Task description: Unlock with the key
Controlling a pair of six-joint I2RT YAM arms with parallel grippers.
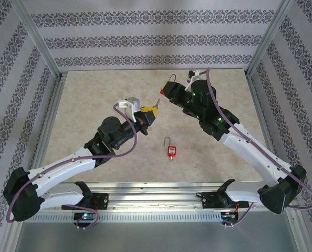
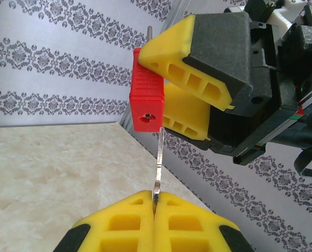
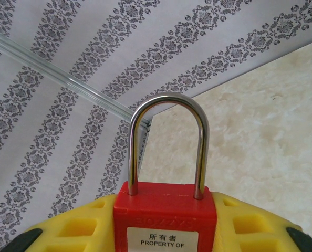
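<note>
Padlock (image 2: 145, 100) first: it is a small, rigid red block with a steel shackle (image 3: 133, 152), probably light, and its smooth plastic sides may be slippery under a twist. The right gripper (image 2: 164, 89) has its yellow fingers clamped across the body, just above the centre of the left wrist view. That leaves the keyhole (image 2: 147, 116) face bare and turned toward that camera. In the right wrist view both shackle legs sit down in the body, so treat it as locked. The key (image 2: 157, 168) is the fussy part. It is a thin, flat metal blade, stiff but slick, and apt to pivot if you pinch it carelessly. The left gripper (image 2: 155, 210) is pressed together on its lower end at the bottom centre of the frame. The blade rises nearly upright to the lower edge of the red body, just right of the keyhole, and the tip has not entered. Take the key by its head, never the blade, and expect the turn to load the lock sideways against the right fingers. From above, the two are close but not touching in mid-air over the table (image 1: 93, 94), slightly above the centre of the frame. A second padlock (image 1: 171, 150) lies flat below them, apart from both arms.
</note>
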